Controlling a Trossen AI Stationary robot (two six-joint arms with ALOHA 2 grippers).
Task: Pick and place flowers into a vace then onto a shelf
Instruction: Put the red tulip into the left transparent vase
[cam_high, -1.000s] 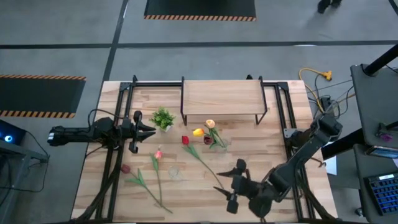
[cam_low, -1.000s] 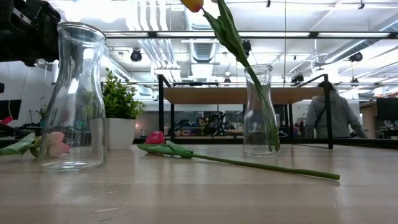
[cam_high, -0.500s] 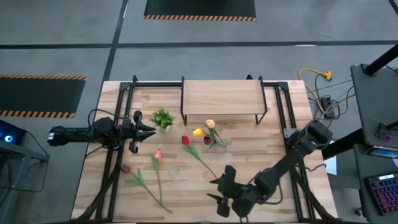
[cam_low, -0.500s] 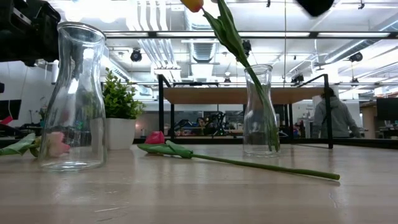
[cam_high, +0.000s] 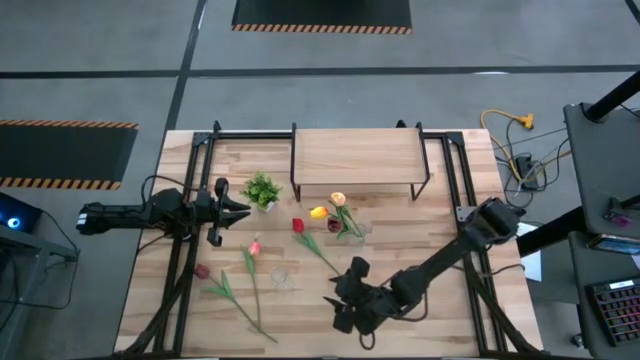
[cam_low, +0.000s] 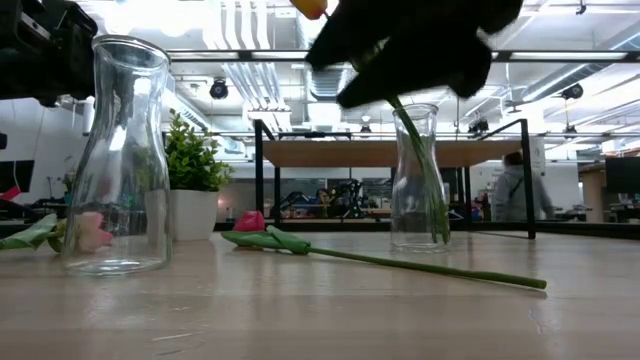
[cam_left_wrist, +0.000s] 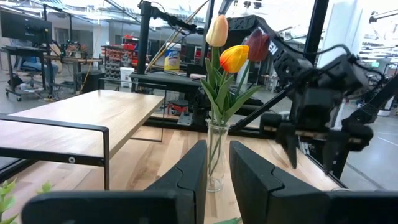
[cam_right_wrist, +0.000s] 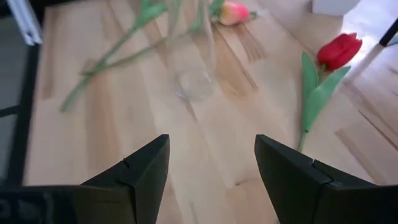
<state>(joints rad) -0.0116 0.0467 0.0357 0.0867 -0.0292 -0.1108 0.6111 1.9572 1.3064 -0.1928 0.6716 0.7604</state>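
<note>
Now right end effector (cam_high: 352, 305) open, empty, hovering over surface (cam_high: 420, 240) near red tulip (cam_high: 297, 226) lying flat. Advice: descend on mid-stem, close gently, avoid empty vase (cam_high: 283, 277). Left end effector (cam_high: 232, 209) shut, waiting.

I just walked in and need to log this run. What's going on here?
A two-armed robot is sorting artificial tulips into glass vases. The right gripper, open and empty, hovers over the table's near side by the stem end of a red tulip lying flat. One vase in front of the shelf holds three tulips; a second vase stands empty. Two more tulips lie to its left. The left gripper waits, shut, beside the small potted plant.
</note>
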